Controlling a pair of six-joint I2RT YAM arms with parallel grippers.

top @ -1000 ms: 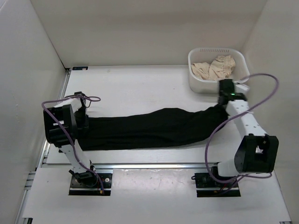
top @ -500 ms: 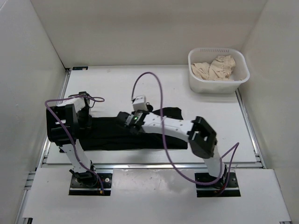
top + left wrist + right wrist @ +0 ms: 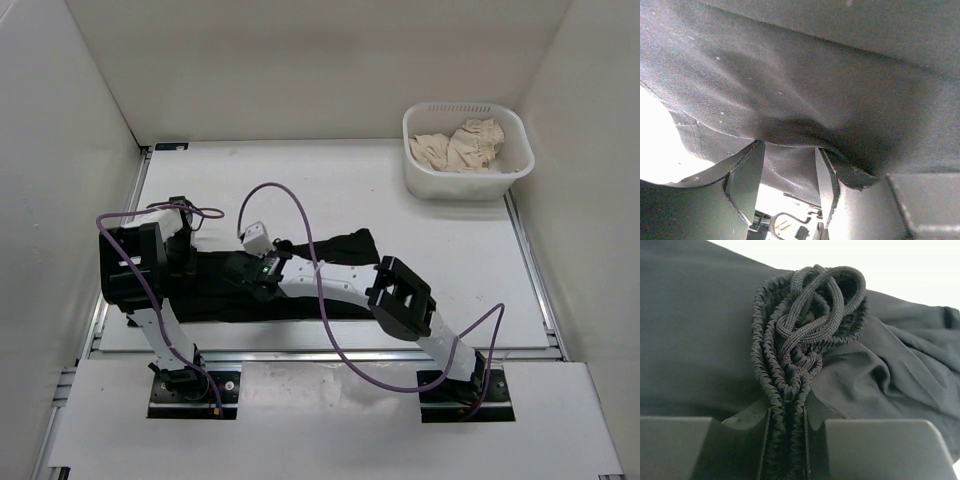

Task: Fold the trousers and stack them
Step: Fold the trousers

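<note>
The black trousers [image 3: 335, 247] lie along the table's near half, folded back on themselves. My right gripper [image 3: 252, 268] reaches far left over them. In the right wrist view it [image 3: 785, 440] is shut on the bunched elastic waistband [image 3: 771, 375], with the drawstring [image 3: 815, 295] looped above the fingers. My left gripper [image 3: 183, 252] is at the trousers' left end. In the left wrist view its fingers [image 3: 747, 175] stand apart, with the black fabric [image 3: 815, 90] draped across their tips and the bright table showing between them.
A white basket [image 3: 415, 178] holding beige cloth [image 3: 460, 145] stands at the back right. The right arm's purple cable [image 3: 300, 215] arcs over the trousers. White walls enclose the table on the left, back and right.
My right arm swept from beside the basket to the far left, carrying the waistband end over the legs. The trousers went from stretched out to folded over. The left arm barely moved.
</note>
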